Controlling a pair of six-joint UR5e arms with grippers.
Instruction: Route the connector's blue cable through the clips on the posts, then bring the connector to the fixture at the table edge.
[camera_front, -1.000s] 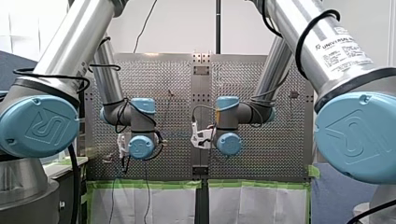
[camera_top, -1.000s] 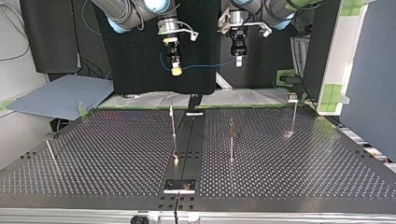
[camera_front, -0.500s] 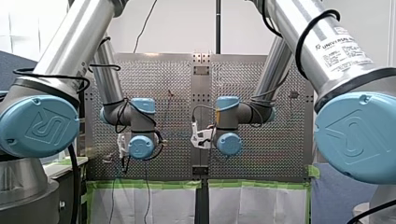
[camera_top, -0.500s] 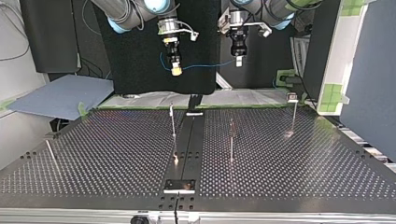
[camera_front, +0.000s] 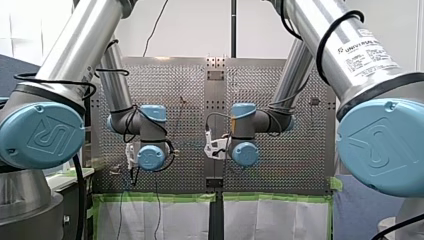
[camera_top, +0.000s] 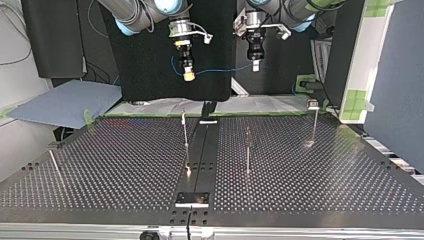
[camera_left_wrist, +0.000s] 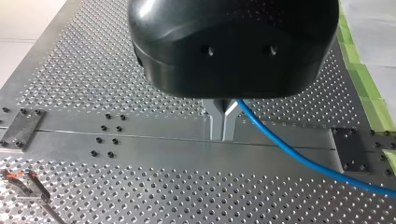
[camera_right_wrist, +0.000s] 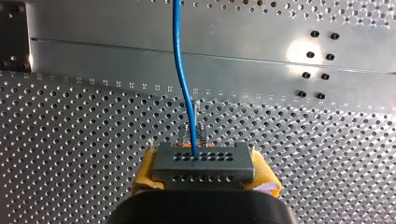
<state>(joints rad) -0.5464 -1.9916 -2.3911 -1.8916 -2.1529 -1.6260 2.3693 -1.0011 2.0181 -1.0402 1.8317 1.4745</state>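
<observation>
Right gripper (camera_top: 188, 75) is clamping the grey connector (camera_right_wrist: 203, 163) between its yellow pads (camera_right_wrist: 144, 171), hovering well above the surface (camera_top: 310, 180). Blue cable (camera_right_wrist: 183, 79) is running out ahead of it to the left gripper (camera_left_wrist: 223, 133), whose metal fingers are pinching closed on it. Posts (camera_top: 247, 150) are standing well apart from both grippers, not touching the cable.

Blue cable (camera_left_wrist: 303, 158) cut off, post clips (camera_top: 312, 104) too small

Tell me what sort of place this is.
Probably a robotics lab cell: two arms at a perforated table with posts, right gripper holding a connector on a blue cable.
</observation>
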